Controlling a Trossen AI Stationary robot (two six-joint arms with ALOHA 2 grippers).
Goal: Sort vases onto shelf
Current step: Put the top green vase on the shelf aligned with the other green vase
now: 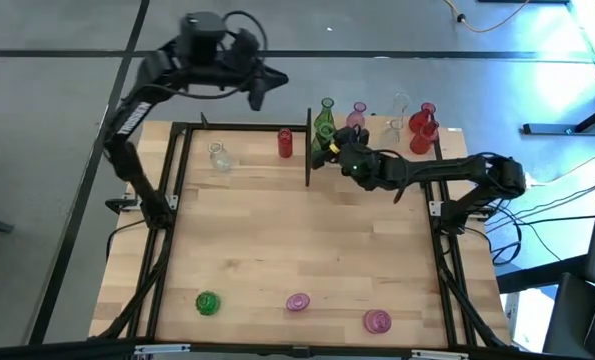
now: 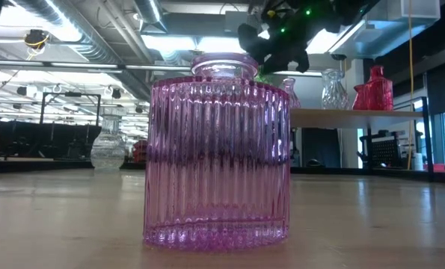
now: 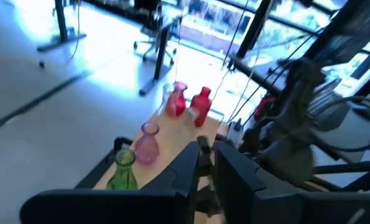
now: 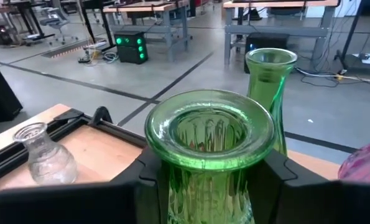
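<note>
My right gripper [image 1: 335,152] [image 4: 209,177] reaches in from the table's right to the shelf [image 1: 379,138] [image 2: 372,114] and is shut on a ribbed green vase [image 4: 209,134] with a flared rim. Just behind it stands a taller green vase [image 4: 270,81] [image 1: 324,118]. Farther right on the shelf stand a pink vase [image 1: 357,114], a clear one [image 1: 400,108] and red ones [image 1: 424,128]. Left of the black divider [image 1: 308,150] stand a red vase [image 1: 285,143] and a clear vase [image 1: 217,155]. My left gripper [image 1: 259,90] [image 3: 206,165] hangs high beyond the far edge, shut, holding nothing. My right gripper pinches the green vase's neck [image 4: 172,165], just under the flared rim, between its two fingers [image 4: 148,180], one on each side. The fingers come nearly level from the table's right. The vase stands upright; the pink vase in the low view hides its base.
Near the table's front edge stand a green vase [image 1: 208,303], a pink vase [image 1: 297,301] that fills the low view [image 2: 218,157], and another pink vase [image 1: 377,321]. The black frame rails [image 1: 167,200] run along both sides. The middle of the tabletop [image 1: 297,230] is bare wood.
</note>
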